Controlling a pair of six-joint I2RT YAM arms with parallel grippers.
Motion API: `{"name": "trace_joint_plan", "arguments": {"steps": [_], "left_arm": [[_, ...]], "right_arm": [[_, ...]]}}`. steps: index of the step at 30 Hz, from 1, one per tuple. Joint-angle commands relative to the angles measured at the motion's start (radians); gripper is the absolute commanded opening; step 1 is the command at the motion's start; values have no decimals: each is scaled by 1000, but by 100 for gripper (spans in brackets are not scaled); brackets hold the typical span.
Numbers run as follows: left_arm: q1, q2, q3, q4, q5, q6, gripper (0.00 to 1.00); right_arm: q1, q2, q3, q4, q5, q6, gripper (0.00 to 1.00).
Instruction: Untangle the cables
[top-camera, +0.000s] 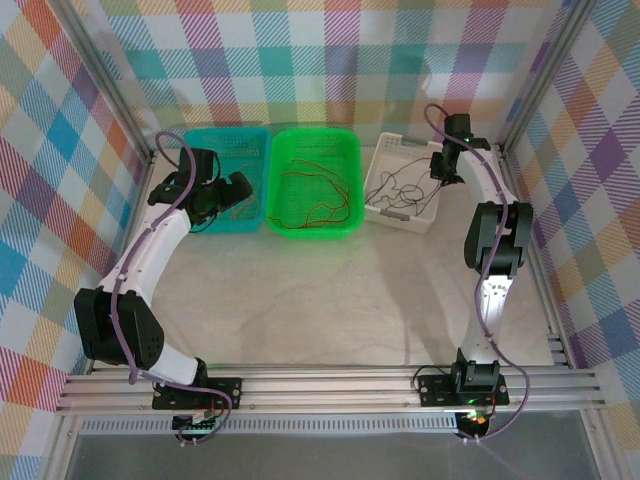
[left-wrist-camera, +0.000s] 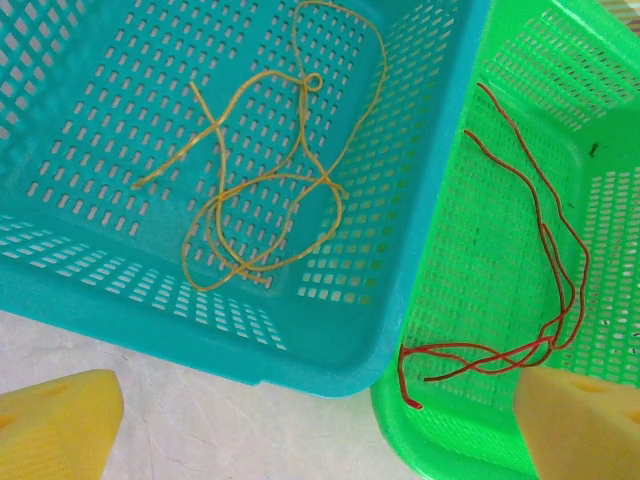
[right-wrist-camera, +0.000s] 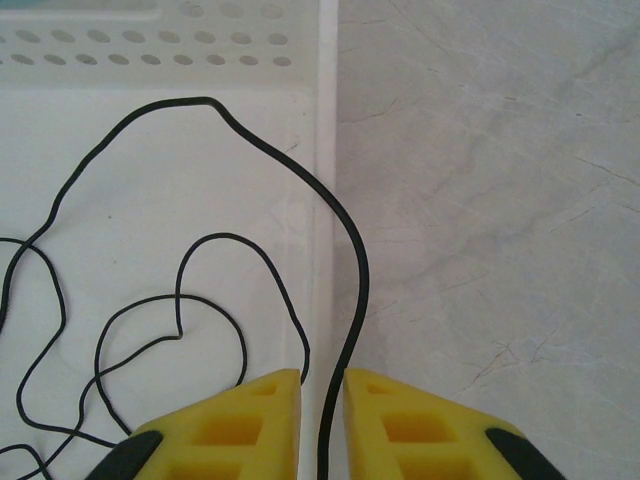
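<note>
Gripping state, right gripper (right-wrist-camera: 322, 385): the yellow fingers (right-wrist-camera: 230, 420) are drawn nearly together but not clamped on the black cable (right-wrist-camera: 362, 285), which runs through the narrow gap between them.
Black cable, course: it leaves the gripper toward 12 o'clock, crosses the rim of the white basket (right-wrist-camera: 120, 45), then arcs over to 10 o'clock. Its other loops lie on the basket floor between 9 and 11 o'clock of the gripper.
Right gripper, station: above the white basket's rim, with bare worktop (right-wrist-camera: 500, 200) at 1 to 3 o'clock.
Left gripper (left-wrist-camera: 320, 430): the fingers (left-wrist-camera: 55, 430) are spread wide apart, above the near rims of two baskets, gripping no cable.
Yellow-tan cable (left-wrist-camera: 330, 185): loose loops with one small knot on the floor of the teal basket (left-wrist-camera: 300, 360), at 12 o'clock of the left gripper and well apart from it.
Red cables (left-wrist-camera: 548, 340): inside the green basket (left-wrist-camera: 470, 260), at 2 o'clock of the left gripper. The bundle passes just beside the finger at 3 o'clock; contact cannot be told.
Basket order, overhead view: teal at 9 o'clock, green in the middle, white at 3 o'clock.
</note>
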Motion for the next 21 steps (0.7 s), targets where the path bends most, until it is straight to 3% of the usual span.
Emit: {"name": "trace_joint_plan", "arguments": {"steps": [1,17,21], "left_arm": [[13,3,35,-27,8,22,100],[13,3,37,-29,5,22,100],[13,2,37,-30,5,22,100]], "right_arm": [[4,-12,10,-22,-13,14,21],[6,-28,19,-32,-1,25,0],[6,-53,20,-33,-7,33,0]]}}
